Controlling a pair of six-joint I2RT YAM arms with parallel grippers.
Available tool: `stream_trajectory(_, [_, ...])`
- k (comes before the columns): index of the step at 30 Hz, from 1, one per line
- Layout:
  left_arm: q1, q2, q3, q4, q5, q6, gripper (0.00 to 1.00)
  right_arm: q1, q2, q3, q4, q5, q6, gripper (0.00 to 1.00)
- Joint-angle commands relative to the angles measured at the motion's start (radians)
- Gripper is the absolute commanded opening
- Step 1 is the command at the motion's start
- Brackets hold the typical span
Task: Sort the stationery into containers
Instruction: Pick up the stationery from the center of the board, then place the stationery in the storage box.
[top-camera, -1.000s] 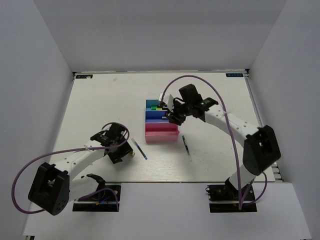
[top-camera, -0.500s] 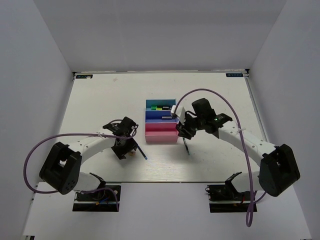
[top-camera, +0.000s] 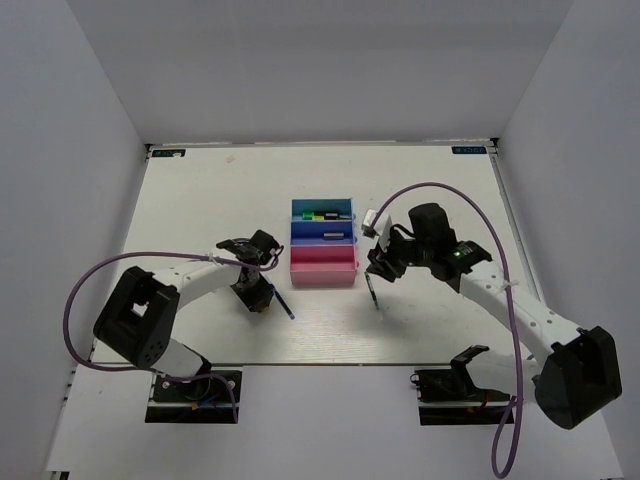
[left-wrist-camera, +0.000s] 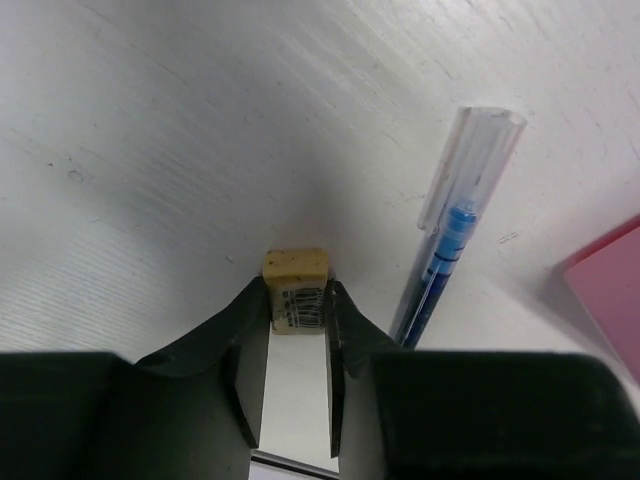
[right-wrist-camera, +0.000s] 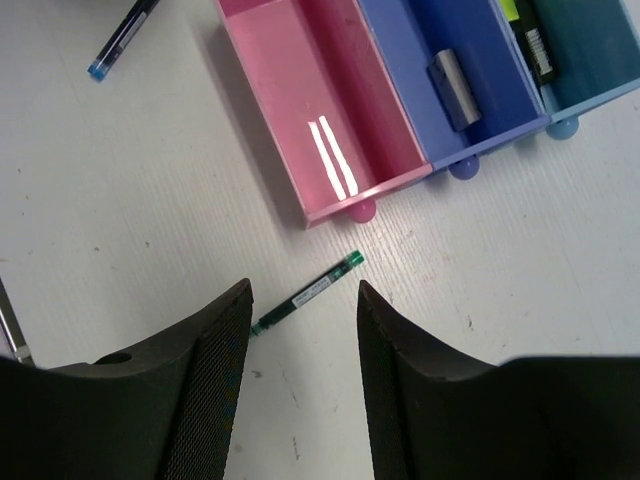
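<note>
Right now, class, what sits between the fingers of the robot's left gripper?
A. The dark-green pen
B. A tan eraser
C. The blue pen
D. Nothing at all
B: the left wrist view shows the tan eraser pinched between the fingers of the left gripper, while the blue pen lies loose beside them.

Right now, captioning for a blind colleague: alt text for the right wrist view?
The open right gripper hovers over a dark-green pen lying on the table outside the empty pink tray. The blue tray beside it holds a grey block; a blue pen lies upper-left.
</note>
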Motion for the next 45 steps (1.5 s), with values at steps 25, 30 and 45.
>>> stream_trajectory(25, [-0.091,0.375,0.89,-0.05,-0.047,0.369,0.0,-0.115,0.011,0.017,-0.101,0.208,0.309,0.0])
stream_trajectory(30, [-0.077,0.45,0.936,-0.05,-0.053,0.355,0.08,-0.138,0.002,0.01,-0.094,0.2,0.315,0.06])
stream_trajectory(45, [-0.071,0.449,0.931,-0.024,-0.026,0.376,0.52,-0.163,0.124,0.031,-0.163,0.071,0.324,0.51])
